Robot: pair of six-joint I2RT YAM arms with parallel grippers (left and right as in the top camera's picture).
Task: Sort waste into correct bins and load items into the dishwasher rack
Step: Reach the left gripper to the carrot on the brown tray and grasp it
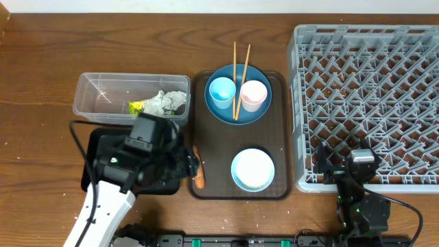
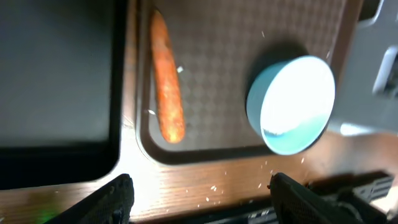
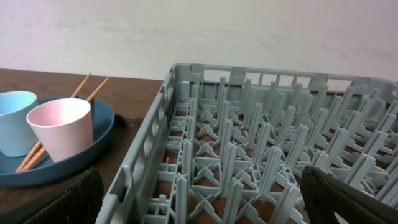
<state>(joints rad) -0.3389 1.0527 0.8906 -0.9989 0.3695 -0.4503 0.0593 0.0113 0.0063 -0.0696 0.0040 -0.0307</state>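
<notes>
Left gripper (image 2: 200, 183): jaws wide, empty, over front-left corner of brown tray (image 2: 236, 37); orange scrap (image 2: 168, 87) below, white bowl (image 2: 292, 102) to the right. Right gripper (image 3: 202, 186): jaws wide, empty, at front edge of dishwasher rack (image 3: 249, 155).

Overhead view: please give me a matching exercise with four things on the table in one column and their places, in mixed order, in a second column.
Things:
1. crumpled tissue
2. pink cup
3. white bowl
4. orange piece

Places:
A. on the dark blue plate
B. along the left rim of the brown tray
C. in the clear tub
D. in the middle of the brown tray's near half

Pairs: 1-C, 2-A, 3-D, 4-B.
</notes>
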